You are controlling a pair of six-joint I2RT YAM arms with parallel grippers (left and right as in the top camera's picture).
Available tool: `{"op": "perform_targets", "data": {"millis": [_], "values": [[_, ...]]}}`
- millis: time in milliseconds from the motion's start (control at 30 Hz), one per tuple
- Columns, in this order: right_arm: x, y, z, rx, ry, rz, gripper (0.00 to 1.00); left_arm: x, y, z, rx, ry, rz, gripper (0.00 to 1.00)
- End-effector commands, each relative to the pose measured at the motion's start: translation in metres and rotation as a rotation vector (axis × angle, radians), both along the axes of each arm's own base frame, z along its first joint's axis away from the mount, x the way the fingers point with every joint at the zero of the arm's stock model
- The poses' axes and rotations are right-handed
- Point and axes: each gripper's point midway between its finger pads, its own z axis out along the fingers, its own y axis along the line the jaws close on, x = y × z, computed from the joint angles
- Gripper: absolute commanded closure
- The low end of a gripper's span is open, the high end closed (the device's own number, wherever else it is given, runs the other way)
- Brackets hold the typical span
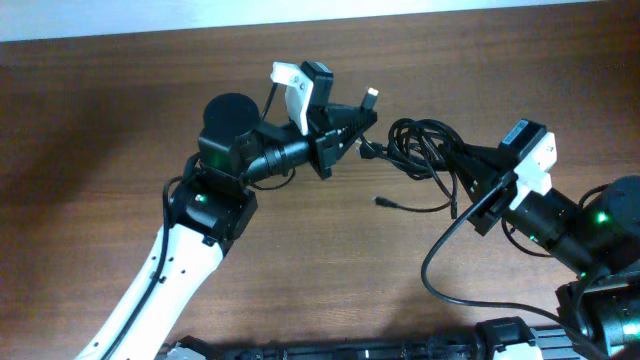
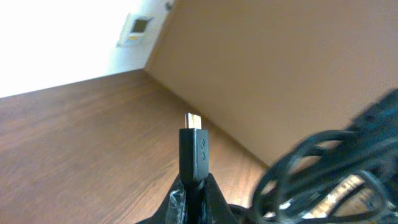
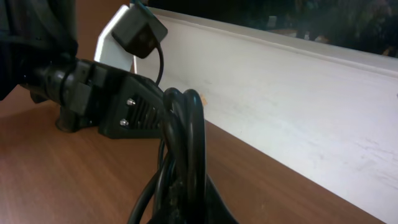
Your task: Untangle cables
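Cables in one thin black tangle, right of centre held above the brown wooden worktop, between the two tools. Round, glossy, flexible cords, looped over one another several times into a loose knot. Cannot tell how many separate cords make it up. Reaches from the left tool on its left side to the right tool on its right side.

Left tool clenched on a plug at one end of the tangle. Grips the lower part of the flat, black, rectangular plug body, which has a small embossed mark on its face and a short bright metal tip pointing away from the fingertips. Held off the worktop, tip aimed far and right. Blurred black loops close by on the right in the left wrist view.

Right tool clenched too, grasping the cables at the right edge of the knot. Seen from the right wrist, two or three loops standing up side by side out of the fingertips, pressed tightly together, with thinner strands crossing below them.

Loose end hanging above the worktop, nearer than the knot and apart from both tools. Small dark connector pointing left, its cord trailing right and curving up towards the tangle beside the right tool.
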Motion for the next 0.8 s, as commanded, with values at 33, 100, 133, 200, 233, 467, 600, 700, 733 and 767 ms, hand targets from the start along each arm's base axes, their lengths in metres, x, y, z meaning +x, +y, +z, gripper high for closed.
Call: {"op": "perform_targets", "data": {"millis": [33, 100, 133, 200, 233, 467, 600, 700, 733, 767], "values": [[-0.005, 0.001, 0.009, 0.014, -0.019, 0.011, 0.96, 0.016, 0.011, -0.002, 0.010, 0.035, 0.116, 1.00], [-0.005, 0.001, 0.009, 0.014, -0.019, 0.011, 0.96, 0.016, 0.011, -0.002, 0.009, 0.035, 0.112, 0.94], [-0.005, 0.001, 0.009, 0.014, -0.019, 0.011, 0.96, 0.016, 0.011, -0.002, 0.010, 0.036, 0.112, 0.92], [-0.005, 0.001, 0.009, 0.014, -0.019, 0.011, 0.96, 0.016, 0.011, -0.003, 0.012, 0.040, 0.112, 0.88], [-0.005, 0.001, 0.009, 0.014, -0.019, 0.010, 0.96, 0.016, 0.011, -0.004, 0.014, 0.043, 0.112, 0.81], [-0.003, -0.002, 0.008, 0.012, -0.019, -0.008, 0.96, 0.012, 0.013, -0.007, 0.018, 0.062, 0.083, 0.01], [-0.003, -0.002, 0.008, 0.012, -0.019, -0.009, 0.96, 0.008, 0.020, 0.009, -0.026, 0.010, 0.013, 0.01], [-0.003, -0.002, 0.008, 0.012, -0.019, -0.008, 0.96, -0.014, 0.018, 0.035, -0.084, -0.105, -0.149, 0.01], [-0.003, -0.002, 0.008, 0.012, -0.019, -0.008, 0.96, -0.020, 0.018, 0.040, -0.093, -0.135, -0.186, 0.01], [-0.003, -0.001, 0.008, 0.012, -0.019, -0.008, 0.96, -0.028, 0.017, 0.044, -0.095, -0.180, -0.231, 0.01]]}}
